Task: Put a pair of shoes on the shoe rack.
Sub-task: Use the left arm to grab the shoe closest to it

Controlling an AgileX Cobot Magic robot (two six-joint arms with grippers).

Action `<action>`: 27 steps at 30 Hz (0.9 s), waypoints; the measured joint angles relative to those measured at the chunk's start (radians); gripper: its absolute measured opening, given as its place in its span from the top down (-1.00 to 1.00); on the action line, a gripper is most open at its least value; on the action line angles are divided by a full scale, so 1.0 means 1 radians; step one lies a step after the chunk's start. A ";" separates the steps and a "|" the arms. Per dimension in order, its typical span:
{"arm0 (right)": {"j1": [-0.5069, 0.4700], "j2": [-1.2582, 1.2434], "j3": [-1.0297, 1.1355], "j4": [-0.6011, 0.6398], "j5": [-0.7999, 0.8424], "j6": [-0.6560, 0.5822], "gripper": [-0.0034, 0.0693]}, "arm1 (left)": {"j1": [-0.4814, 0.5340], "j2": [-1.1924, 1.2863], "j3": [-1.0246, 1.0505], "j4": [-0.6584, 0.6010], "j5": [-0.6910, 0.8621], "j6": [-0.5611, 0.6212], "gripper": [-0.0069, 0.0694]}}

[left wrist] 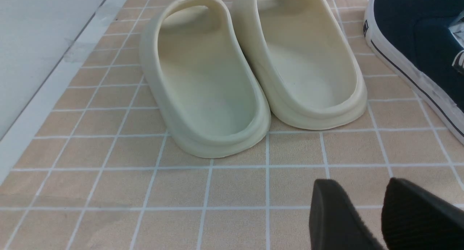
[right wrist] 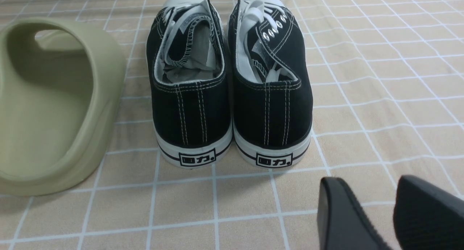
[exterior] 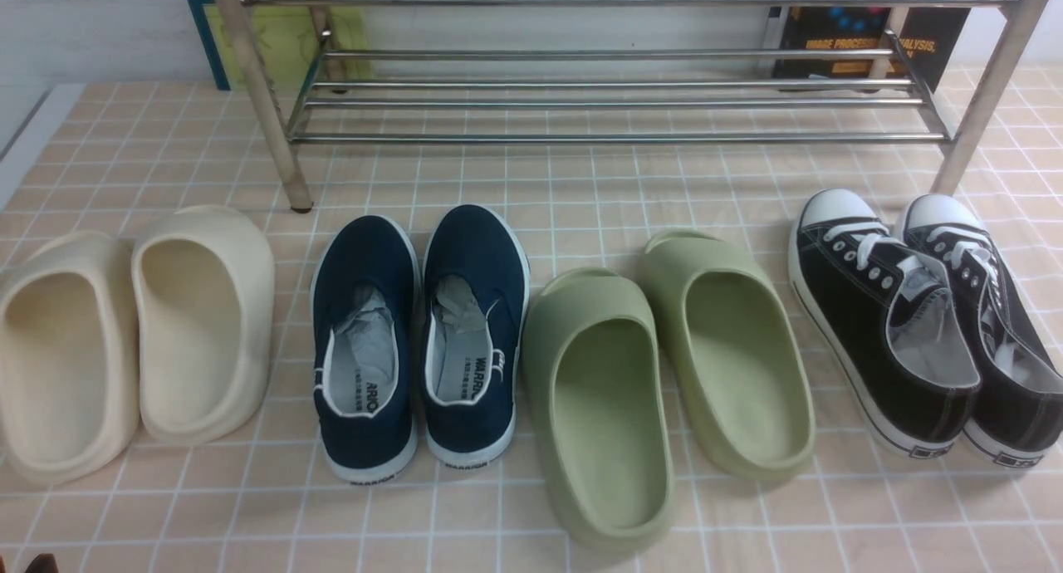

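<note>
I saw navy shoes [exterior: 365,262] lower centre-left, heels toward me for grabbing | shoe rack [exterior: 614,137] along top | left gripper [left wrist: 360,192], right gripper [right wrist: 369,192]: jaws apart, unloaded.

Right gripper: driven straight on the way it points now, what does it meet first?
Probably the heel of the black lace-up sneaker nearest it. The right gripper sits slightly to that shoe's side, so it could slip past onto the tiled surface. Depth is unclear.

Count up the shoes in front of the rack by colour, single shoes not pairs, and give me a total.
cream slippers: 2
navy slip-on sneakers: 2
green slippers: 2
black lace-up sneakers: 2
Total: 8 shoes
</note>
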 joint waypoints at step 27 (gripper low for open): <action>0.000 0.000 0.000 0.000 0.000 0.000 0.25 | -0.001 0.000 -0.040 -0.706 -0.156 -0.669 0.19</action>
